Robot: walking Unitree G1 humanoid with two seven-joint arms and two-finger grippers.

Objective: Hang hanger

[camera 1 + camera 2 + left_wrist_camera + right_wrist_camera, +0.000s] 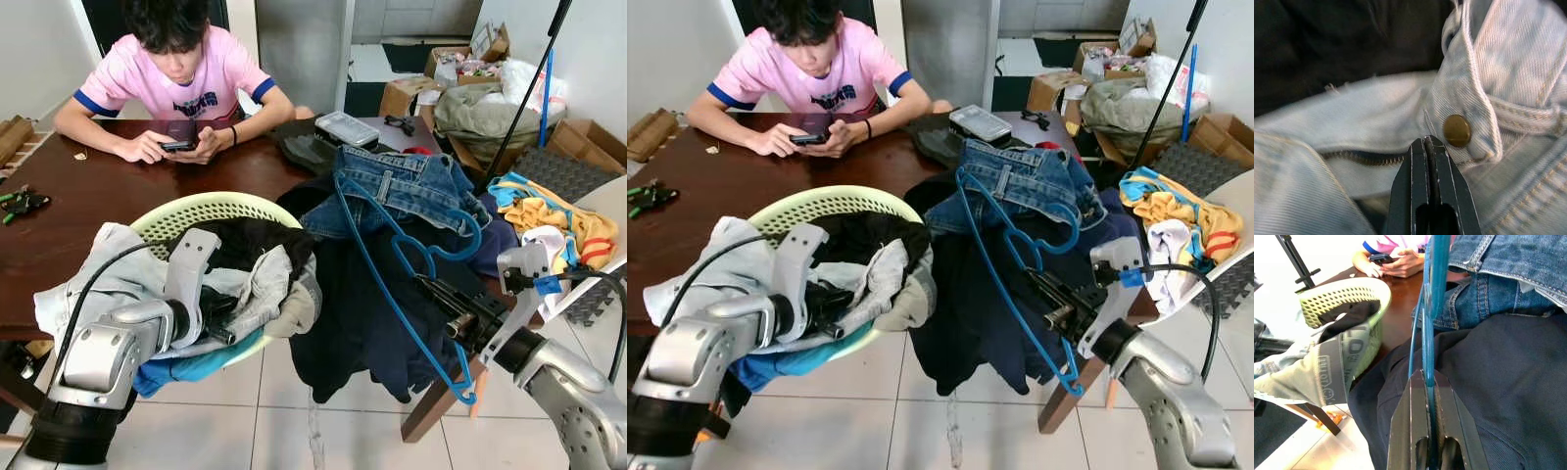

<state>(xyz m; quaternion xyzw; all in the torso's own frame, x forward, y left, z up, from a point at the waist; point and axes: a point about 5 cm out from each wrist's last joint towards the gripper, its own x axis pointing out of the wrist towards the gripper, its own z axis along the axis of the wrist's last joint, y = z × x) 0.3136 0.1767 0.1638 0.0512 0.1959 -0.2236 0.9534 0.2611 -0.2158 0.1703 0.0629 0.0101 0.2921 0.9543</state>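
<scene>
Right gripper (439, 297) clamped on blue hanger (392, 250), fingers pinching thin plastic bar edge-on; hanger rises away from fingertips, tilted, hook end up over blue jeans (411, 186) draped on table corner, dark garment (358, 323) hanging below. Left gripper (1427, 147) with fingers pressed together, tips against pale denim (1488, 58) near brass button, at green laundry basket (186, 211). Person in pink shirt (176, 78) seated at wooden table (88, 206), holding phone

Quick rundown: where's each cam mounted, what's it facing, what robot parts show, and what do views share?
Left/right eye: head stereo pair, facing forward-down at table, basket; both arms show.
Left wrist: along left gripper, shut against light jeans.
Right wrist: along right gripper, shut on blue hanger.
Shared: right wrist and eye views both catch hanger, basket, person.
</scene>
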